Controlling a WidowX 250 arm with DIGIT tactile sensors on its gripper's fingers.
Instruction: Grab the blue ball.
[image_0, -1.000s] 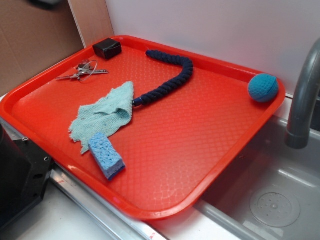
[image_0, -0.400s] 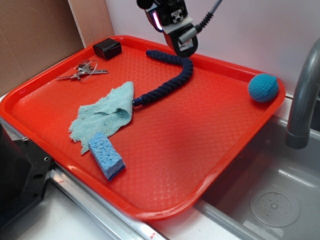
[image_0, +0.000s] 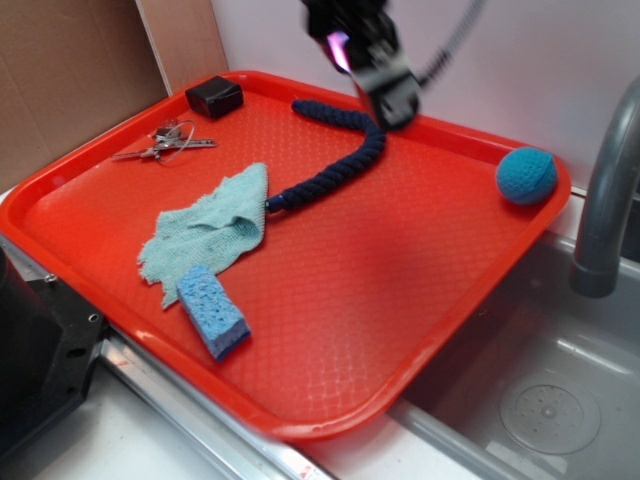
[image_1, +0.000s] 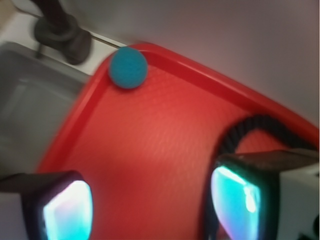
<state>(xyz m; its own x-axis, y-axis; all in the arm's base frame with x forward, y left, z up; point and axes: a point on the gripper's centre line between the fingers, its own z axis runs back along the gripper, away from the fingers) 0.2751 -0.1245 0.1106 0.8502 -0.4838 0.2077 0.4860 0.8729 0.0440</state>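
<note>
Blue ball (image_0: 526, 176) sits untouched in the red tray's (image_0: 420, 340) far right corner; gripper (image_1: 150, 202), fingers apart and empty, hangs above the navy rope (image_0: 335, 160). Grasp not started.

A kitchen sink area: steel basin (image_0: 540, 390), grey faucet (image_0: 608, 190), red tray (image_0: 380, 300).

We see the exterior view from above the near right corner, looking down across the whole red tray (image_0: 330, 300) toward the far wall. Our wrist view rides close between the gripper's fingers (image_1: 65, 207), facing the tray's far right corner. Both views share that corner, the ball (image_0: 526, 176) and the faucet (image_0: 608, 210).
</note>
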